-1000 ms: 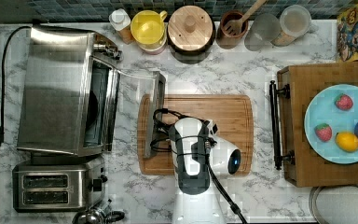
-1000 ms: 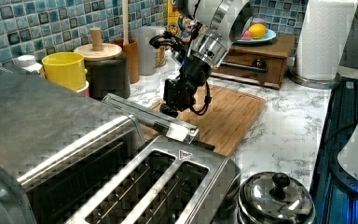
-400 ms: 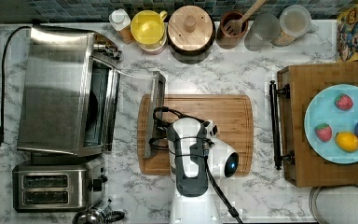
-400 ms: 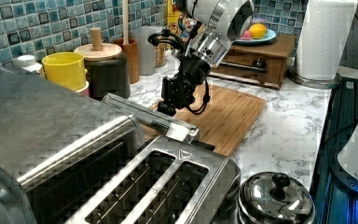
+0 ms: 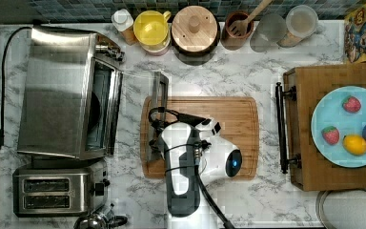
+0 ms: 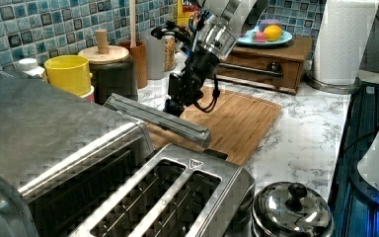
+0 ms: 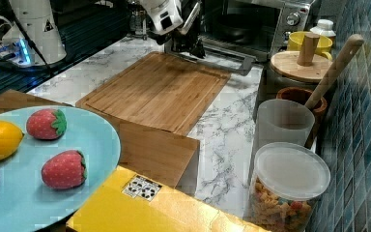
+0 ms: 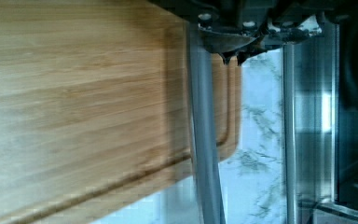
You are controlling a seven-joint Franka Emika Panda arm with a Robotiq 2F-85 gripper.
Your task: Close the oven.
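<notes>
The oven [image 5: 57, 90] stands at the top view's left with its glass door hanging open toward the cutting board. Its metal bar handle [image 5: 159, 95] lies over the board's left edge. My gripper [image 5: 155, 143] sits at the near end of that handle, touching or almost touching it. In the left view the gripper [image 6: 175, 101] hangs just behind the handle [image 6: 158, 118]. From the right view the gripper [image 7: 188, 48] is low over the handle [image 7: 227, 60] in front of the oven [image 7: 256, 19]. The wrist view has the handle [image 8: 205, 140] running right under the gripper [image 8: 228, 46].
A bamboo cutting board [image 5: 209, 138] lies under the arm. A two-slot toaster [image 5: 52, 193] and a lidded pot [image 6: 288, 215] sit beside the oven. A yellow cup [image 5: 152, 24], wooden-lidded jar [image 5: 195, 26] and other jars line the back wall. A wooden tray [image 5: 314, 138] holds a plate of fruit.
My gripper has risen a little, staying by the door handle. The door and handle have hardly shifted.
</notes>
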